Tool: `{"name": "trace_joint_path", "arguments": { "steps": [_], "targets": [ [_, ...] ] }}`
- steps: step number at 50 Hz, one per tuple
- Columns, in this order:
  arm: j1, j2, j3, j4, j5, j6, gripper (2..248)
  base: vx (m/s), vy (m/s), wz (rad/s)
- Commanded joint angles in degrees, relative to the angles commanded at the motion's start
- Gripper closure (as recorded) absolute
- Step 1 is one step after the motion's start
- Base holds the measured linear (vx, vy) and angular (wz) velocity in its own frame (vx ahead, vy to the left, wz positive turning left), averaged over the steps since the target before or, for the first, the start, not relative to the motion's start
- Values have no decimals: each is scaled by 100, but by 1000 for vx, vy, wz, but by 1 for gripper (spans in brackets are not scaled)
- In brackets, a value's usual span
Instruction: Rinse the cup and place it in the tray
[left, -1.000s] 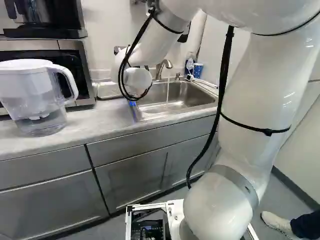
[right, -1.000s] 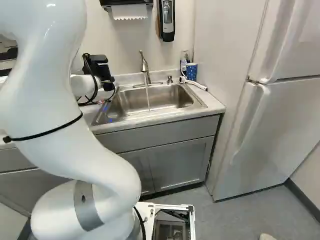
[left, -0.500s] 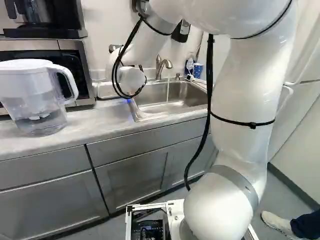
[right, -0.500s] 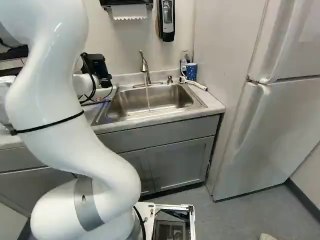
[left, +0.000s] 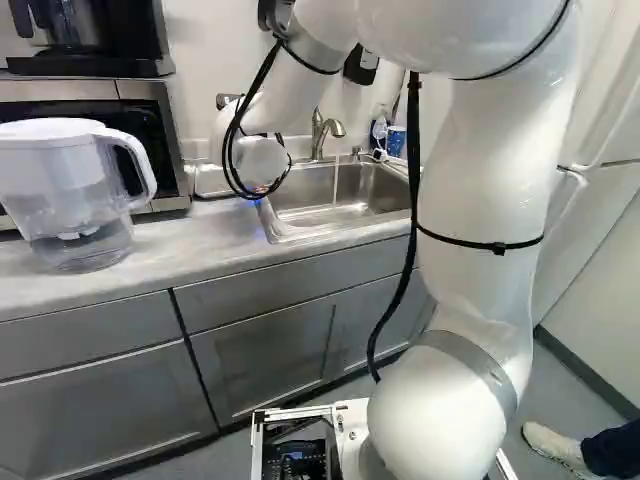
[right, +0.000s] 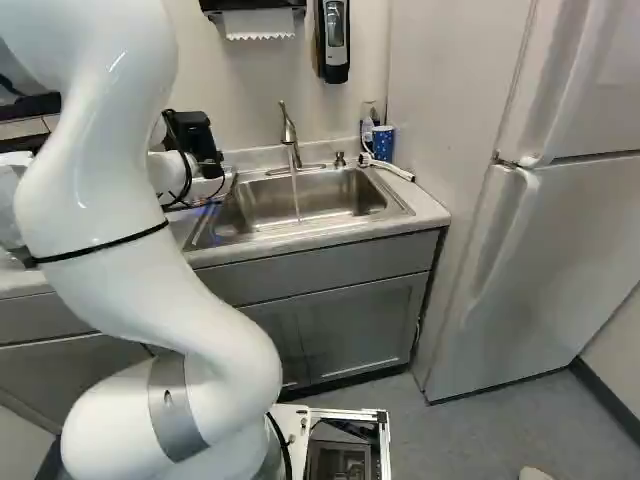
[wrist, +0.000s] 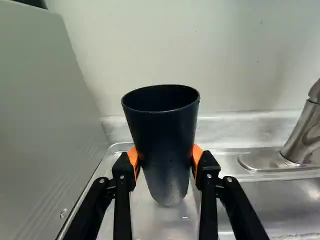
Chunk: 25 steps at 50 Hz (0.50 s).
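The white jointed arm (left: 500, 190) has been shifted toward the left of the left base view over the last second, against its lowest joint, while the base is left unmoved; most of that travel is made in the first half-second, and only a slight shift is seen since, so a final lining-up seems to be under way; the dark blue-black tapered cup (wrist: 161, 130) is carried along with it, gripped by the black two-fingered gripper (wrist: 165, 157), whose orange pads are pressed against the cup's opposite sides, at about mid-height; drops are seen on the cup's wall, and the rinse is judged to be done, though a thin stream of water (left: 336, 185) is still being run from the curved metal tap (left: 327, 132) into the steel sink (left: 350, 205); the cup is held over what is taken to be the shiny metal tray (wrist: 150, 220), beside the grey appliance side panel (wrist: 45, 125); whether its base is touching the tray cannot be told; its mouth is pointed up and its narrower closed end down, the long axis being near vertical with a slight lean; a straight lowering, followed by a release once the base is flat, is called for.
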Motion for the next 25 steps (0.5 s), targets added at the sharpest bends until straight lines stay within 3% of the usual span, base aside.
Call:
{"name": "trace_joint_path", "arguments": {
  "steps": [25],
  "targets": [
    [0, -229, 61, 0, 373, 0, 128, 0, 0, 0]
  ]
}}
